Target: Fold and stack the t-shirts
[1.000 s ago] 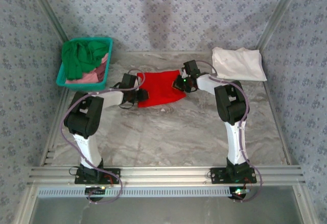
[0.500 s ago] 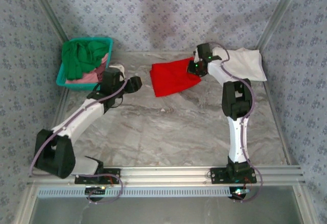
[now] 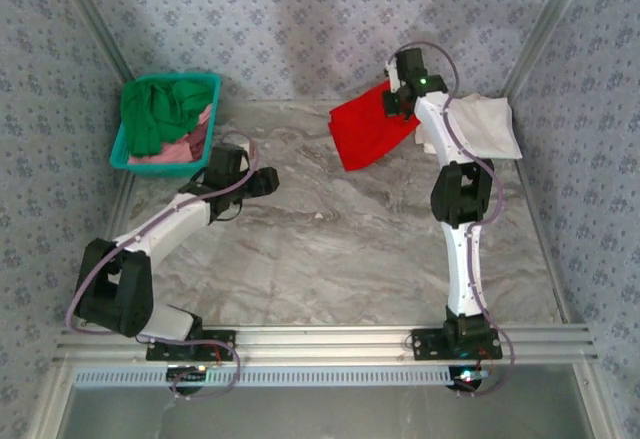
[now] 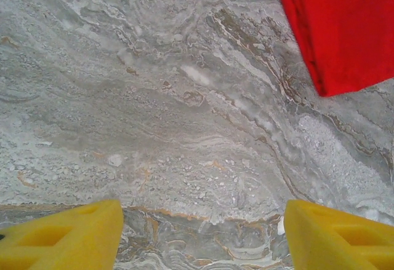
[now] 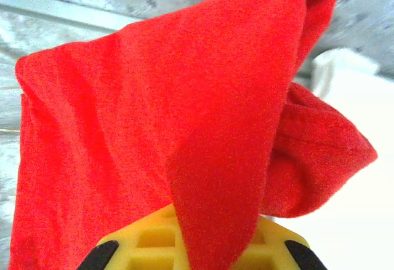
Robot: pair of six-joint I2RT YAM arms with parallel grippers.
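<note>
The folded red t-shirt hangs lifted off the table at the back, held at its right edge by my right gripper, which is shut on it. In the right wrist view the red t-shirt drapes over the yellow fingers and covers the jaws. A folded white t-shirt lies at the back right, just right of the red one; the white t-shirt shows behind the red cloth. My left gripper hovers open over bare marble, its yellow fingertips wide apart, with a corner of the red t-shirt ahead.
A teal basket at the back left holds a green shirt and a pink one. The marble table stretches between the arms. Patterned walls close the back and both sides.
My right gripper has carried the red t-shirt up and to the right, from the table's middle toward the white one. My left arm let go earlier and pulled back to the left.
</note>
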